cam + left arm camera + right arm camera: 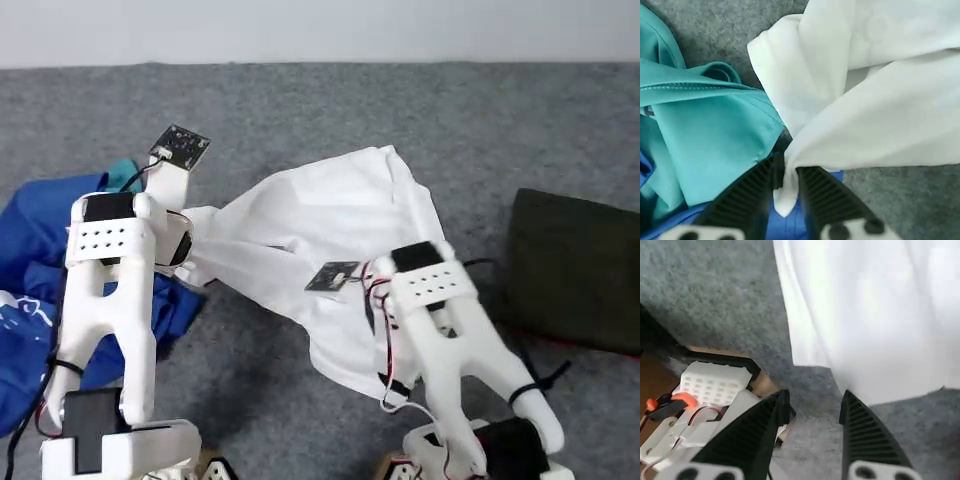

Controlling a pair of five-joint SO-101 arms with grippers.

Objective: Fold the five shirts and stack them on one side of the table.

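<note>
White shirt [330,215] lies mid-table, crumpled and unfolded, one end drawn out toward the left into a narrow tail. Left gripper [785,175] is closed on that tail: a fold of white cloth is pinched between its two black fingers [752,192], with a small tip of fabric poking out below. Right gripper [812,402] hangs just over the shirt's near edge with its jaws apart and nothing between them. The hem sits beside one jaw, not inside the gap.

Dark green shirt [575,270] rests at the right side of the grey table covering [450,120] as a flat rectangular block, well apart from the white one. It looks folded and parked, likely the start of the stack.

Left side is a loose heap. Teal shirt [705,125] is bunched just beside the pinched white tail, and blue shirt [40,230] is spread under and around the left arm. More blue cloth with pale markings sits at the near left edge; whether that is a separate garment I cannot tell.

Progress, as a judgement: early. One shirt appears done, and the white one is in hand but has no clean fold yet — it wants spreading flat first. The teal and blue pieces are untouched, so most of the folding and all further stacking remain.
</note>
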